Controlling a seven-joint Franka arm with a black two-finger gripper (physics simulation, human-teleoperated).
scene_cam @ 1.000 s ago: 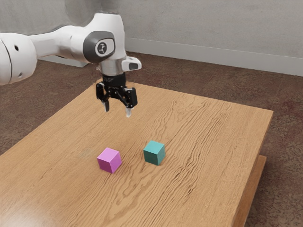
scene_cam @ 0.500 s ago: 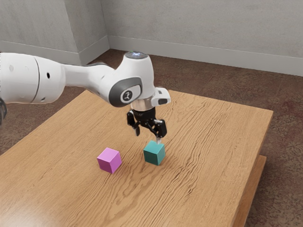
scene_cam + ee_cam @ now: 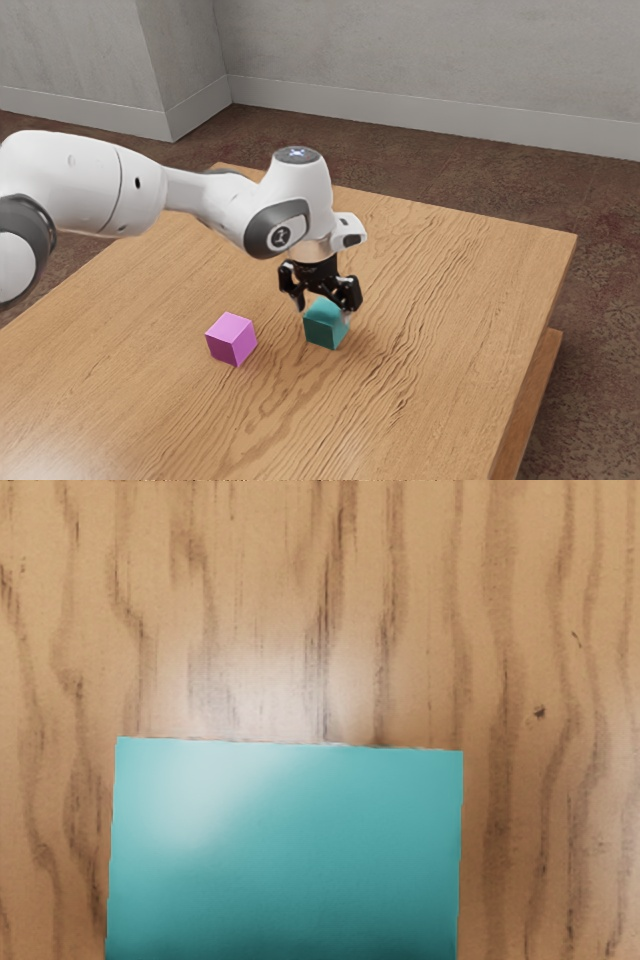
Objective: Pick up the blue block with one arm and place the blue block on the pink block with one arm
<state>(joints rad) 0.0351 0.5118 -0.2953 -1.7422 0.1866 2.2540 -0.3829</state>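
In the exterior view your gripper stands open, fingers either side of the blue block's top, on the table near the pink block; closing this high risks a slip. In the wrist view the blue block lies just under the hand; an off-centre squeeze could twist it

On the table, the claw sits over one block, another block nearby

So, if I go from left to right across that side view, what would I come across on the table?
white arm → pink block → blue block, all over the wooden table.
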